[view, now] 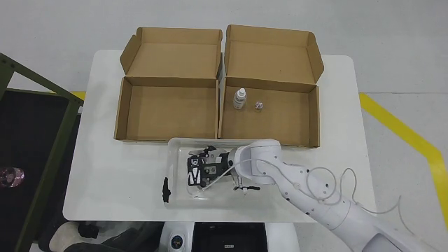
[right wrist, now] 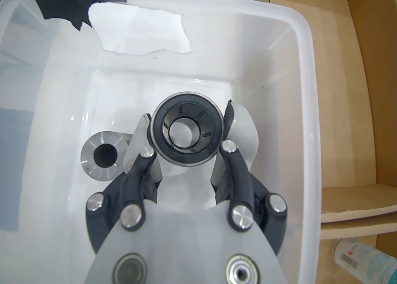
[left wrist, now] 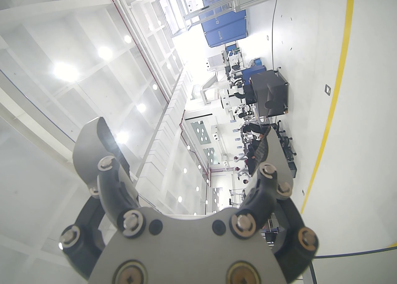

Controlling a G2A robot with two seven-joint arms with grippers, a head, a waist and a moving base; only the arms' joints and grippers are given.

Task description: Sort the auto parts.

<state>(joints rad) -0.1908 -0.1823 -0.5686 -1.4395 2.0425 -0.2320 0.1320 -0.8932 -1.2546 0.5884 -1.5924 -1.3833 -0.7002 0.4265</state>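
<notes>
Right arm (view: 308,189): glossy white shells, rounded joints. Carries a thin pale cable (view: 346,178) looping loose off the forearm. Right gripper (right wrist: 187,128): grey rounded base plate (right wrist: 186,245), black curved linkages (right wrist: 237,173), silver round-head screws (right wrist: 242,214) at the pivots, pale grey fingers (right wrist: 246,133) with dark ribbed pads. Left gripper (left wrist: 183,136): same build, brass-toned recessed bolts (left wrist: 128,276) low on the plate.
</notes>
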